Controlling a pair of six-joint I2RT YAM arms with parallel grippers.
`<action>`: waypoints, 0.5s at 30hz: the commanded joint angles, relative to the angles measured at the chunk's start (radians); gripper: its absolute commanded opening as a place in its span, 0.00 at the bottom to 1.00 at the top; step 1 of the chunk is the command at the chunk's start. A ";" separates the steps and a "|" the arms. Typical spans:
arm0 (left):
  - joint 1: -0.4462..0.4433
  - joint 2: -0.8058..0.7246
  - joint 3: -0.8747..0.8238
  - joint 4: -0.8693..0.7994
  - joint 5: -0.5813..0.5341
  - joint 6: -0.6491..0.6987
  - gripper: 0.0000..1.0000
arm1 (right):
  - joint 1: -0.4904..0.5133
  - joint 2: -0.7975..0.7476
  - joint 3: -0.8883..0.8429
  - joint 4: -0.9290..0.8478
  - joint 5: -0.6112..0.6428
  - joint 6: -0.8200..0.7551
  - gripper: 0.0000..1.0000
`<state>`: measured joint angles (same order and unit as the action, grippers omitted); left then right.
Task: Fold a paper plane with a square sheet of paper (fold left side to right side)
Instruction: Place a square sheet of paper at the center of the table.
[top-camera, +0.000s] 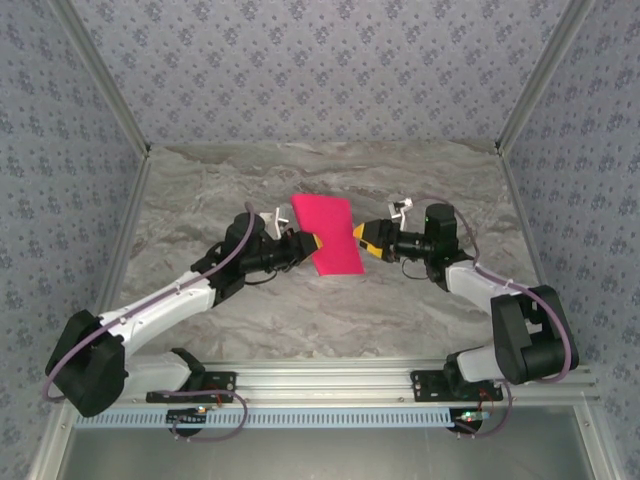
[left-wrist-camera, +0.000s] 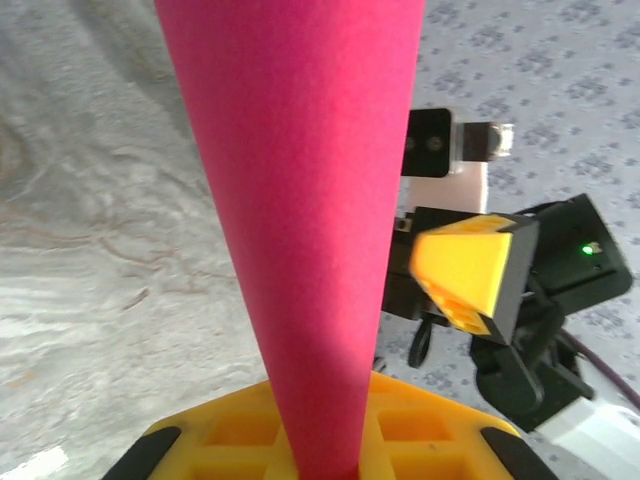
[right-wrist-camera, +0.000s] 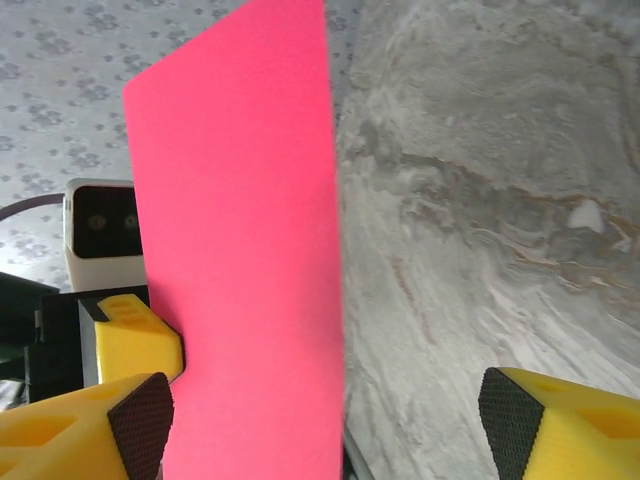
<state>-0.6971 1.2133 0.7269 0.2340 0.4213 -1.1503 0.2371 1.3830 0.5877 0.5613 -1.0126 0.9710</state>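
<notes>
From where I stand, the pink sheet of paper (top-camera: 328, 232) is up in the middle of the marble-look table (top-camera: 250, 320), standing more or less on edge between the two arms instead of lying flat. The left gripper (top-camera: 311, 243) is clenched on it: its wrist view shows the paper rising straight out from between the yellow fingers (left-wrist-camera: 220, 440). The right gripper (top-camera: 361, 236) is just at the sheet's right edge with its jaws spread wide. In its own view one dark pad (right-wrist-camera: 140, 418) sits right beside the paper and the other pad (right-wrist-camera: 510, 412) is well off to the side, so it grips nothing. I cannot tell whether the sheet's near edge touches the table, or whether it is already doubled over; it does look narrower than it is long.

My guess is this is a change of grip in the left-to-right fold, with the left arm alone carrying the paper. Next, the right jaws would need to close squarely on the free edge, or pull clear, so the sheet can go down flat with edges matched; held by one side, thin paper may sag or twist
</notes>
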 joint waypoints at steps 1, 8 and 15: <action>0.003 -0.021 0.014 0.067 0.052 -0.014 0.14 | 0.010 0.010 0.016 0.159 -0.050 0.126 0.84; 0.003 -0.023 0.023 0.065 0.076 -0.012 0.15 | 0.058 0.015 0.065 0.153 -0.054 0.143 0.63; 0.005 -0.041 0.039 -0.060 0.052 0.045 0.18 | 0.057 -0.043 0.103 -0.069 -0.016 -0.005 0.18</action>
<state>-0.6975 1.2091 0.7284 0.2295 0.4717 -1.1450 0.2951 1.3804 0.6559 0.5968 -1.0351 1.0405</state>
